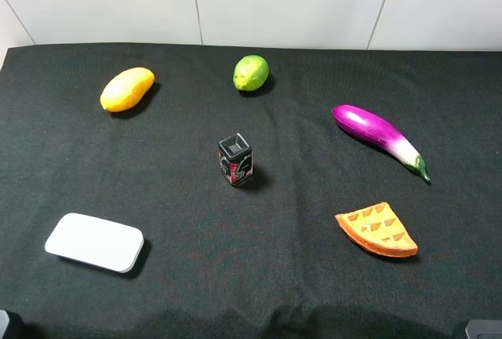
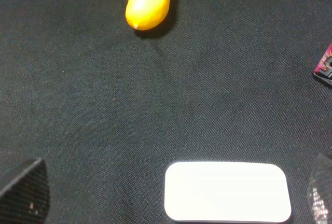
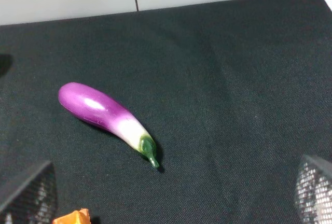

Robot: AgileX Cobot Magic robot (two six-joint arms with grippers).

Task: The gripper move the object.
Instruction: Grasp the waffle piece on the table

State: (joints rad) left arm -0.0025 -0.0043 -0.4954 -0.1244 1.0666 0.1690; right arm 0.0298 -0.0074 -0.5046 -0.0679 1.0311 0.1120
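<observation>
A black woven cloth [image 1: 172,198] is covering the counter [image 1: 439,64] from side to side, lying flat with only faint creases showing across it. Behind its far edge a white wall [image 1: 290,1] is rising, and thin dark seams [image 1: 196,1] are dividing it into broad panels. Soft, even light is falling from above, brightening the wall and leaving the cloth matte

Eggplant [image 3: 106,116], waffle corner [image 3: 70,218] (orange) on black cloth [image 3: 233,79]
</observation>
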